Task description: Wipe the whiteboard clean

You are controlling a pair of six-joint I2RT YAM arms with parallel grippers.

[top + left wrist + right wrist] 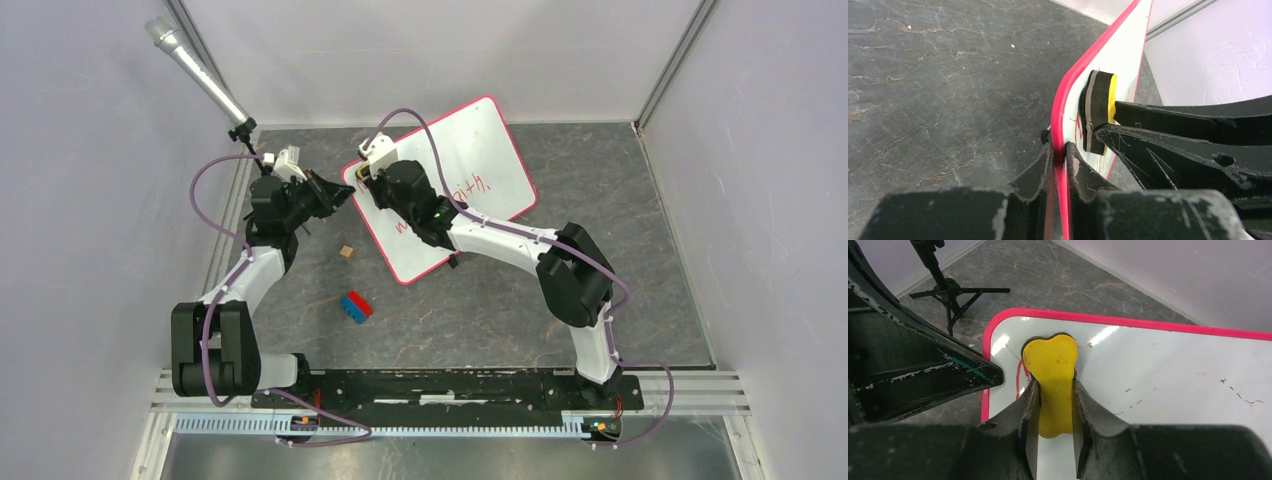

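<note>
The left gripper point(1060, 150) is clamped on the pink rim of the whiteboard point(480, 150), which sits askew at the far middle of the table point(600, 250). The right gripper point(1054, 390) pinches a yellow eraser point(1050, 357) pressed against the board's left corner.

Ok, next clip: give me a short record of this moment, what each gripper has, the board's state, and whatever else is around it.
board: whiteboard with a pink rim, turned at an angle on the table
left gripper: shut on the whiteboard's rim near a corner
right gripper: shut on a yellow eraser, dark pad against the board face by that corner
marks: red writing mid-board, not erased
other items: microphone on a stand, far left; wooden block; red and blue brick
</note>
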